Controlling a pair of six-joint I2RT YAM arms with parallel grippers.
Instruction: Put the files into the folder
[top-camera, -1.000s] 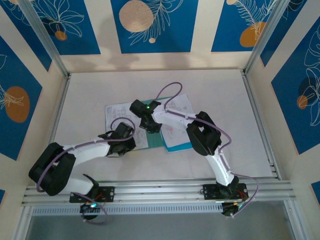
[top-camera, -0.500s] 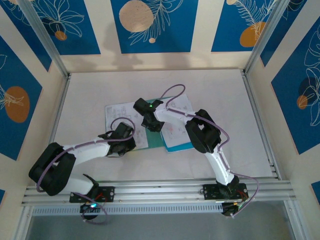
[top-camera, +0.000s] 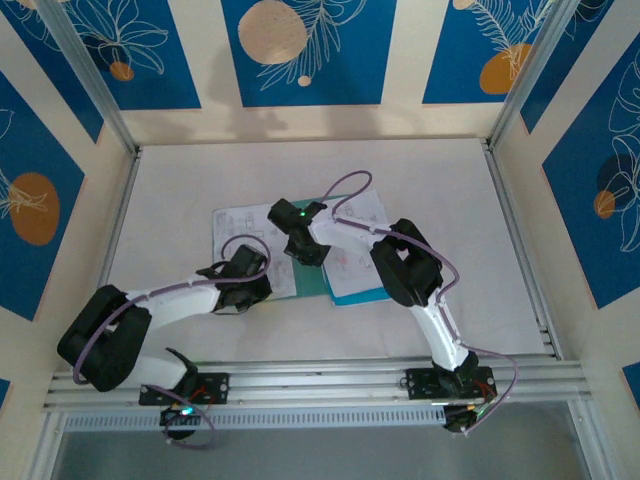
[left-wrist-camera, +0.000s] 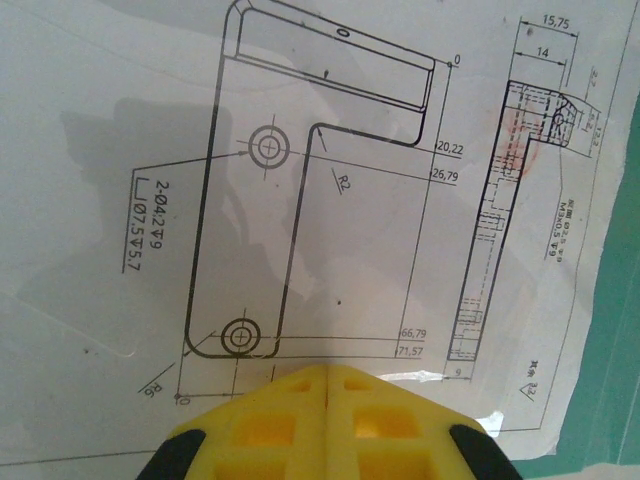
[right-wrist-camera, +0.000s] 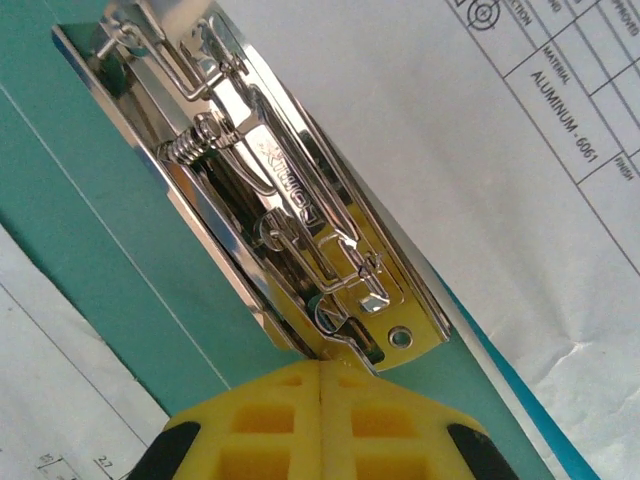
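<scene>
Near table (top-camera: 450, 200) centre, closed left pincer (left-wrist-camera: 328, 368) is pinning files (left-wrist-camera: 300, 200); closed right pincer (right-wrist-camera: 322, 365), prodding the folder (right-wrist-camera: 100, 220) and its slick clip (right-wrist-camera: 290, 210), is probably risking slipping off.

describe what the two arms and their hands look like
Both the left arm and right arm have white links, bulky black joint housings and a lilac cable looping alongside. A green light glows on the right arm's wrist. The left hand and right hand have yellow fingers moulded with square pockets, black at the sides.
</scene>
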